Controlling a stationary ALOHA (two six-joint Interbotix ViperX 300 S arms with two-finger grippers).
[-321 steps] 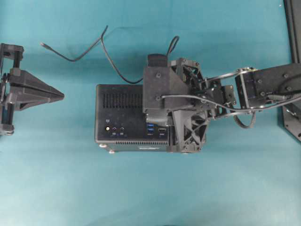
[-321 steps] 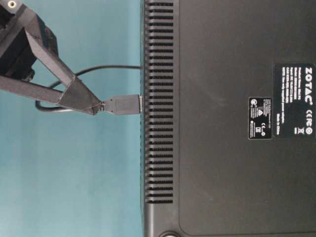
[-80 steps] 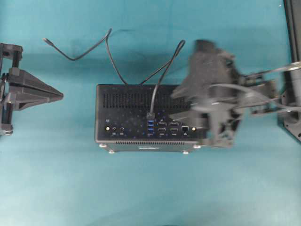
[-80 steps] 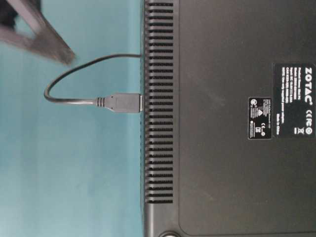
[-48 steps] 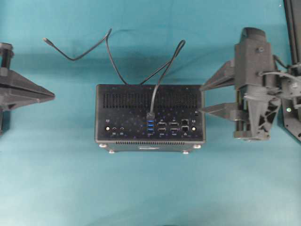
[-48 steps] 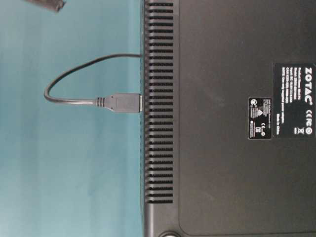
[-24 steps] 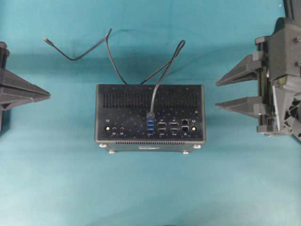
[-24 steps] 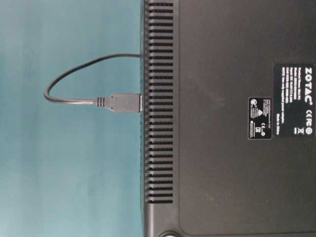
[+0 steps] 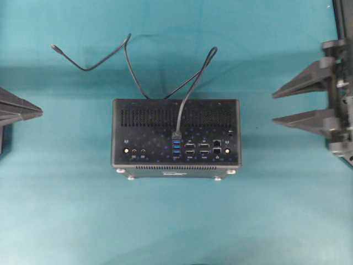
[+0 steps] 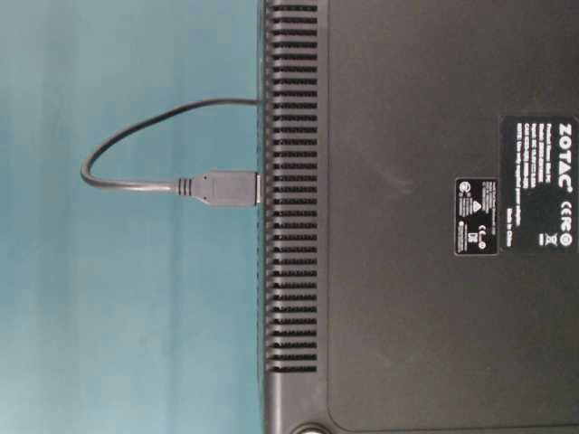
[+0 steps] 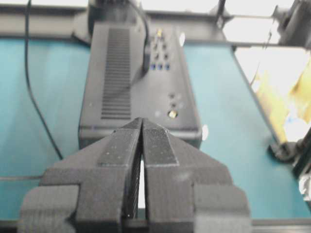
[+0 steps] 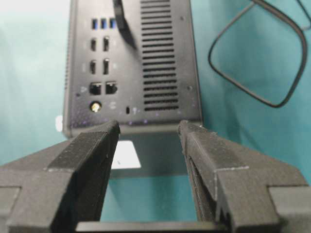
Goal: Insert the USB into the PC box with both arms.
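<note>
The black PC box [image 9: 176, 132] stands mid-table with its port face up. The USB [image 9: 177, 135] sits plugged in at the top of the stacked blue ports [image 9: 176, 148], its black cable [image 9: 190, 88] looping behind the box. In the table-level view the USB [image 10: 228, 188] meets the box's vent grille [image 10: 289, 190]. My left gripper [image 9: 38, 111] is shut and empty at the left edge; it also shows in the left wrist view [image 11: 142, 121]. My right gripper [image 9: 274, 108] is open and empty at the right edge, and in the right wrist view [image 12: 148, 130].
The cable's slim tiny tip [image 9: 53, 47] lies on the teal cloth at the back left. A black frame post [image 9: 343, 22] stands at the far right edge. Small silver feet [image 9: 130, 177] show at the box's front edge.
Both grippers have drawn back outward from the box, the right one farther right, the left one farther left. The USB and box have not moved.
</note>
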